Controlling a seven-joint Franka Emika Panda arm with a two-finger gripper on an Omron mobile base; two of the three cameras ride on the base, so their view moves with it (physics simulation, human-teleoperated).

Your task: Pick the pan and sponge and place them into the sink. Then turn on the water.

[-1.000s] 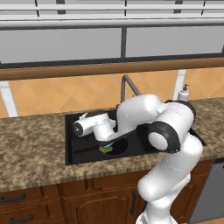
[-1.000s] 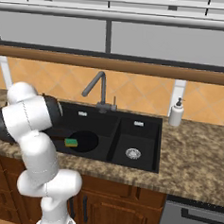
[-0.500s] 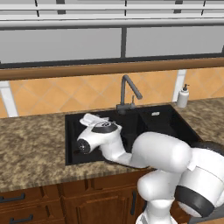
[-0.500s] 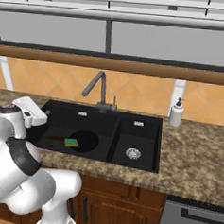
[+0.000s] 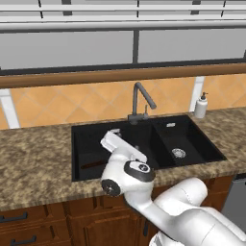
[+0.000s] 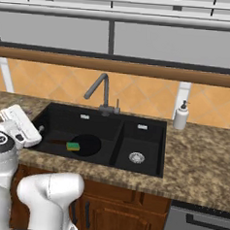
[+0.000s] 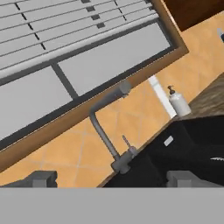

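Note:
The black pan (image 6: 87,145) lies in the large left basin of the black sink (image 6: 147,134), its brown handle (image 5: 93,165) pointing left. The green and yellow sponge (image 6: 73,146) rests on the pan's left edge. My gripper (image 7: 113,179) is open with nothing between its fingers, and it hovers at the sink's front left (image 5: 115,132), near the counter edge (image 6: 38,129). It faces the dark grey gooseneck faucet (image 7: 103,124), which stands behind the divider between the basins (image 5: 142,102). No water is running.
A white soap dispenser (image 6: 181,115) stands on the granite counter (image 5: 33,163) behind the small right basin, which has a silver drain (image 6: 136,157). A wooden sill and a window run behind the faucet. My own white arm bulks low in front of the cabinets.
The arm has folded down and forward, with its elbow now low in front of the counter. The hand stays near the sink's front left. Pan and sponge have not moved; the jaws stay open.

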